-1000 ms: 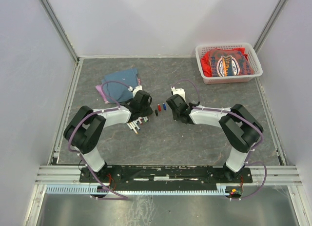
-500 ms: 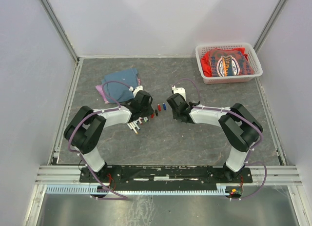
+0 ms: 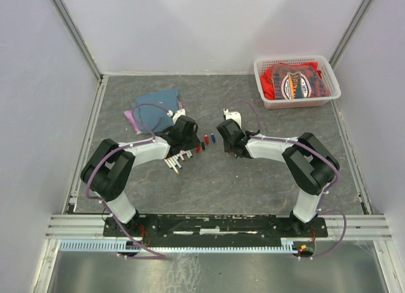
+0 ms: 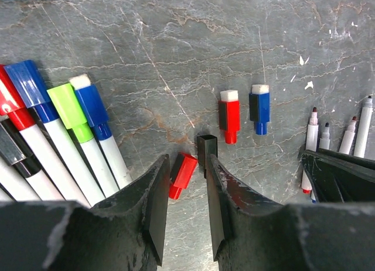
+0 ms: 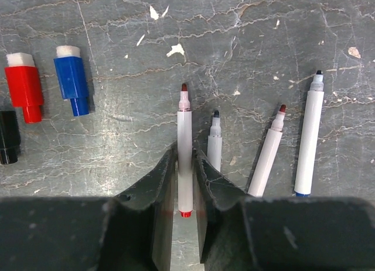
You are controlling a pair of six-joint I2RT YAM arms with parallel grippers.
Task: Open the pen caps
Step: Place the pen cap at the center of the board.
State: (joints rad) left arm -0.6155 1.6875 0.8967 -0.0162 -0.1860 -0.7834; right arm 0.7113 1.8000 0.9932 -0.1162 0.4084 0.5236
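The grey marbled table (image 3: 253,185) carries a basket (image 3: 296,104) in its far right corner, a blue cloth (image 3: 155,109) toward the far left, and across its middle a row of capped pens (image 4: 69,104), loose red, blue and black caps (image 4: 229,116), and four uncapped pens (image 5: 307,142).

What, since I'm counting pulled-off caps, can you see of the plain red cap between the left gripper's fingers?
The plain red cap is a short plastic tube, stepped to a narrower end, without a white top. It lies tilted on the grey table, between the fingers of the open left gripper, beside a black cap.
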